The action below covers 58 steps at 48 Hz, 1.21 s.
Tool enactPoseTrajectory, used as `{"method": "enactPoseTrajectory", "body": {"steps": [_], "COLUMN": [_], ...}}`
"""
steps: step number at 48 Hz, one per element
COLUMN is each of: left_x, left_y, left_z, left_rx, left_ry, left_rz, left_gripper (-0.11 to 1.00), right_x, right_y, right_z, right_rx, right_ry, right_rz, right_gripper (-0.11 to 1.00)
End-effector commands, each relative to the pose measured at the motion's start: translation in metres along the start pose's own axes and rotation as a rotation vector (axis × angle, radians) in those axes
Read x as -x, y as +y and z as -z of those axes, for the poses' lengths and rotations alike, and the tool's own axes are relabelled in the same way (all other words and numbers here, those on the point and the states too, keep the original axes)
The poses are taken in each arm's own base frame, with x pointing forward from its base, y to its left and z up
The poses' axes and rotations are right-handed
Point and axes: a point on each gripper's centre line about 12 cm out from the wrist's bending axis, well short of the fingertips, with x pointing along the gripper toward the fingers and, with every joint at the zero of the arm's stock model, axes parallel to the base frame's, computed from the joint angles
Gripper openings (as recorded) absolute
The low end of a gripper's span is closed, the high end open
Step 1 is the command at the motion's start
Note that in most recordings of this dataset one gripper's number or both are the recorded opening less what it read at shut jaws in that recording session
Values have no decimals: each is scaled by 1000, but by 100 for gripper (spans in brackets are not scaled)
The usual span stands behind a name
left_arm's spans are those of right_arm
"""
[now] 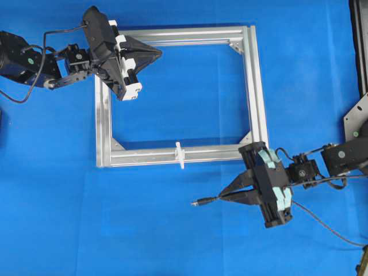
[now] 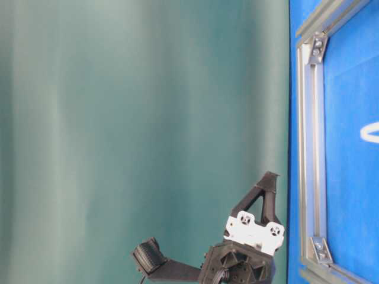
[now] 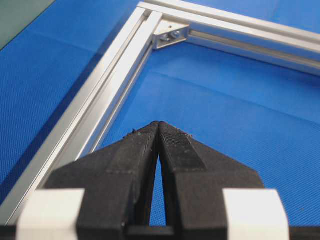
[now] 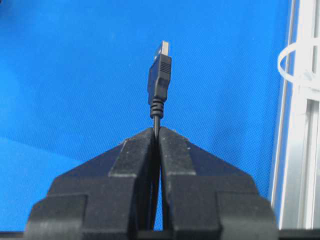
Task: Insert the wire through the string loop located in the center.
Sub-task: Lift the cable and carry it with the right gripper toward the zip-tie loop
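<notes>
Two pincers — right pincer [image 4: 157, 131] pinches one wire [image 4: 159, 80]; one string loop [image 1: 180, 154].

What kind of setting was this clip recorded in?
Most likely a robotics lab bench: a blue cloth-covered table, a bare aluminium frame with a string loop, and a plain green backdrop.

Black wire [image 4: 159, 85], white string loop [image 1: 180, 154], silver frame [image 1: 256, 86], blue cloth [image 1: 115, 218].
</notes>
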Motion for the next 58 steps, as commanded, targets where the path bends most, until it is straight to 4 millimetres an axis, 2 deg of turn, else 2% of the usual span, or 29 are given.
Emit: {"method": "enactPoseTrajectory", "body": {"steps": [1,28,58], "left_x": [2,3,3], "left_y": [-3,-7,-7], "left_z": [-14,-12,-12], "left_rx": [0,-3,-3], "left_ry": [-41,-38,-36], "left_rz": [9,20,20], "left_gripper": [0,0,0], "right_x": [3,10,10], "right_y": [-9,-60,-62], "right_z": [-13,-15,-15], "right_rx": [-18,-85,-88], "right_ry": [-51,-65,-66], "right_rz": [22,159,164], "right_gripper": [-3,-3,-3]}}
